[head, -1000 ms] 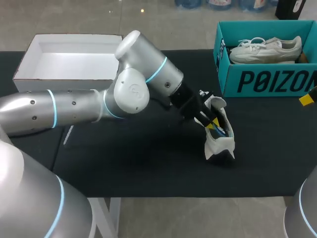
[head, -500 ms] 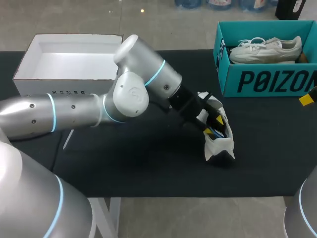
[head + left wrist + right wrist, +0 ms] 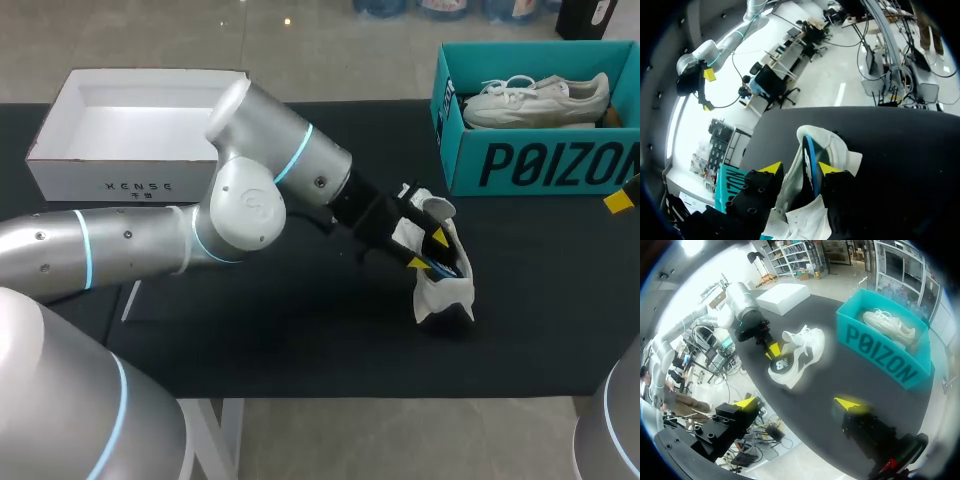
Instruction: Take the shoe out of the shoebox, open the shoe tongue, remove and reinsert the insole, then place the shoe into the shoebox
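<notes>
White shoe propped on edge pretty much mid-table, blue insole clearest from the left wrist, logo on its dark top face showing from the right wrist too. Left gripper clamped over the collar, fingers partway apart. Right gripper wide open, holding nothing. Further back: teal shoebox with a second pale shoe, plus a white box.

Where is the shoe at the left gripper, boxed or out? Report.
Out. The shoe stands on the black table, apart from the teal shoebox and the white box, left gripper at its opening.
</notes>
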Motion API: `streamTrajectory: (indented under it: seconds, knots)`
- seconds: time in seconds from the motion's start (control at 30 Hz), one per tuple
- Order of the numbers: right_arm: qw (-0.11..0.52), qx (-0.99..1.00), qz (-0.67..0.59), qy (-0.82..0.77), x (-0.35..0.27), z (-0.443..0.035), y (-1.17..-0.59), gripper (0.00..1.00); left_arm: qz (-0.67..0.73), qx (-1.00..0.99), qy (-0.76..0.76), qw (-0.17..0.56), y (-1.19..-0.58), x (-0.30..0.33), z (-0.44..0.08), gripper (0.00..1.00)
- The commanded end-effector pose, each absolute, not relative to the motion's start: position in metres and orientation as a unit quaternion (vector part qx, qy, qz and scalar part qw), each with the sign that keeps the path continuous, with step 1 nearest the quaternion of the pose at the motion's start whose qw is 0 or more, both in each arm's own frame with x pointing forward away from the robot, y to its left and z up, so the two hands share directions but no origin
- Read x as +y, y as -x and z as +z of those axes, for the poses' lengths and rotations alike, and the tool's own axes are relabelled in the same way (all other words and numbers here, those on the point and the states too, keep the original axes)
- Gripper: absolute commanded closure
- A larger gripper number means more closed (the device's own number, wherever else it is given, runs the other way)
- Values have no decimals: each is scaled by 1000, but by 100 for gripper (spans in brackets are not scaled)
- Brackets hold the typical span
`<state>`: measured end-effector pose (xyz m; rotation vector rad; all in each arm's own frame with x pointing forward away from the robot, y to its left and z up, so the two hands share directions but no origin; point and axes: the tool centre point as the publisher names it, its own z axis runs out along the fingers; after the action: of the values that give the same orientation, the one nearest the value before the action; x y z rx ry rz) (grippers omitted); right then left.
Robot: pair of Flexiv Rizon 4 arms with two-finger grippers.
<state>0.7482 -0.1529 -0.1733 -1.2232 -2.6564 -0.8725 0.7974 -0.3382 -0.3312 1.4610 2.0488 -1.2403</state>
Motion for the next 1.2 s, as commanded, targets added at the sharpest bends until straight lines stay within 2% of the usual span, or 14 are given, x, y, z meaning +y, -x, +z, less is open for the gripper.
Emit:
streamTrajectory:
  seconds: [0.03, 0.13, 0.4, 0.5, 0.9, 1.2]
  knots:
    - [45, -870, -284, 401, -153, -174, -749, 0, -442, 716, -513, 169, -798, -350, -339, 75]
    - [45, -870, -284, 401, -153, -174, -749, 0, -444, 715, -515, 164, -797, -355, -342, 87]
    - [45, -870, -284, 401, -153, -174, -749, 0, -443, 716, -518, 150, -798, -357, -349, 94]
    - [45, -870, -284, 401, -153, -174, -749, 0, -436, 715, -526, 147, -801, -354, -346, 100]
    - [45, -870, -284, 401, -153, -174, -749, 0, -395, 717, -546, 178, -833, -337, -337, 100]
    - [45, -870, -284, 401, -153, -174, -749, 0, -421, 700, -562, 128, -797, -361, -366, 100]
